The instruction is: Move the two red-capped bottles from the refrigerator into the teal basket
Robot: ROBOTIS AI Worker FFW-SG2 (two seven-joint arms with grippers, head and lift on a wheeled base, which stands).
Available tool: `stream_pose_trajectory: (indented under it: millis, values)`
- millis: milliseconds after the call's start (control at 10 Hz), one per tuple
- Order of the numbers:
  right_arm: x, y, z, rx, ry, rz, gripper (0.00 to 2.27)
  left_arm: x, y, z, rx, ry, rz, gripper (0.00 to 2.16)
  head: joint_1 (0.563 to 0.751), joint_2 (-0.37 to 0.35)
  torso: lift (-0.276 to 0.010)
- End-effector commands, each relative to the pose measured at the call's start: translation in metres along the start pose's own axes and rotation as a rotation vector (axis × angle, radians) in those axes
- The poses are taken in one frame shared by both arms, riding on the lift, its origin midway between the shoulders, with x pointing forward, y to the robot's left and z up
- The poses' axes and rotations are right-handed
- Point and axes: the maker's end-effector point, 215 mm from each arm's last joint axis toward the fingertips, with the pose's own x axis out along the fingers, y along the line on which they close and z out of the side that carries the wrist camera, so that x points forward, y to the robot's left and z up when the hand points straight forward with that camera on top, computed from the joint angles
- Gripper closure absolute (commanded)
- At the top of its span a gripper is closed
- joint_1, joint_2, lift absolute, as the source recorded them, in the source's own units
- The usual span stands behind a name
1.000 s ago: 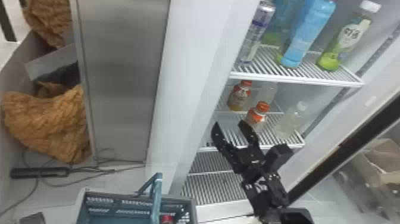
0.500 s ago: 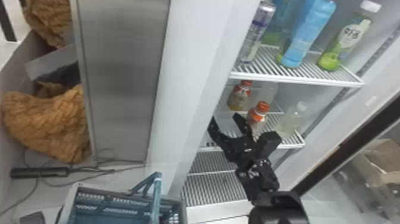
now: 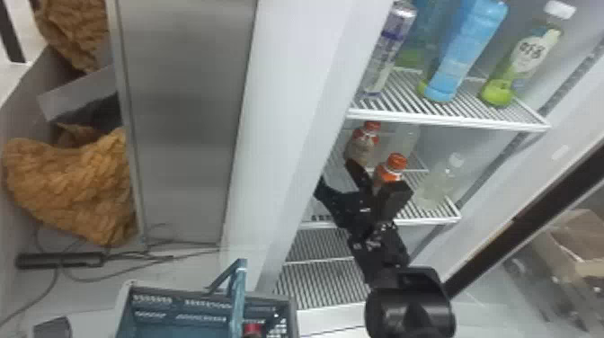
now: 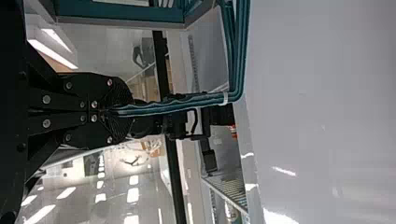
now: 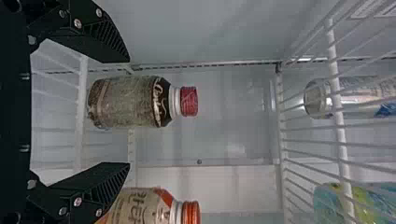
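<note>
Right gripper (image 3: 335, 171), fingers wide apart; left gripper (image 4: 122, 111), fingers together.

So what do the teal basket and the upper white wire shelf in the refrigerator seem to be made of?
The teal basket looks like matte moulded plastic, judging by its perforated walls. The shelf is probably metal with a smooth painted or plastic coating: thin, evenly spaced white rods.
</note>
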Motion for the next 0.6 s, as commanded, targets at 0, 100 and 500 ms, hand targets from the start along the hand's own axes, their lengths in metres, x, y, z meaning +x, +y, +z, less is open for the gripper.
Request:
stream_pose_trajectory:
  millis: [0,100,500]
  values:
    - [0.014,0.005,0.004,0.0,-0.005,0.008,0.24,0.002,-0.001,-0.001,0.0,0.005,-0.004,1.16,0.695,-0.35,-0.224]
    - [0.021,0.008,0.005,0.0,-0.005,0.007,0.24,0.002,-0.001,0.0,0.0,0.004,-0.004,1.16,0.695,-0.35,-0.224]
    - [0.049,0.021,0.011,-0.003,-0.007,0.0,0.2,0.004,-0.001,0.0,-0.001,0.01,-0.008,1.16,0.695,-0.35,-0.224]
